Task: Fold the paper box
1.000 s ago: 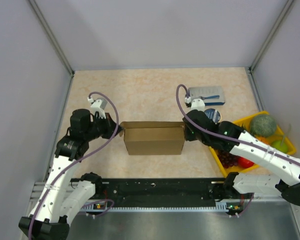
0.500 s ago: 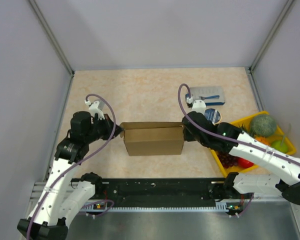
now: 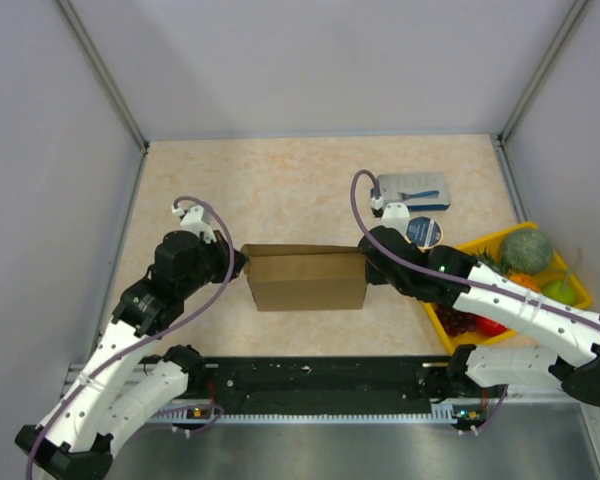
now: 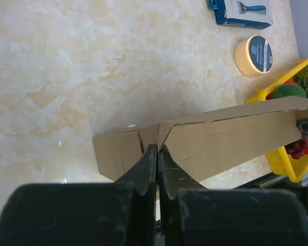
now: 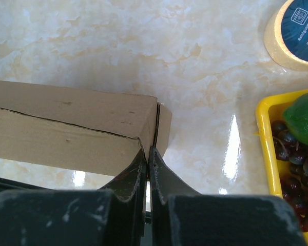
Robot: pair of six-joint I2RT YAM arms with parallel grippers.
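Note:
The paper box (image 3: 308, 278) is a brown cardboard carton lying lengthwise at the middle of the table. My left gripper (image 3: 242, 262) is at its left end. In the left wrist view the fingers are shut together, and the left gripper (image 4: 157, 148) touches the crease between the loose end flaps of the box (image 4: 220, 141). My right gripper (image 3: 368, 265) is at the box's right end. In the right wrist view it (image 5: 148, 149) is shut, its tips against the seam at the corner of the box (image 5: 72, 123) beside a narrow end flap.
A blue-and-white package (image 3: 412, 190) lies at the back right, with a tape roll (image 3: 424, 231) in front of it. A yellow tray (image 3: 570, 290) at the right edge holds a melon (image 3: 525, 250), grapes and other fruit. Grey walls enclose the table.
My left arm has swung forward and to the right, turning its shut gripper in place at the box's left end. My right arm has edged slightly left. The box has barely moved.

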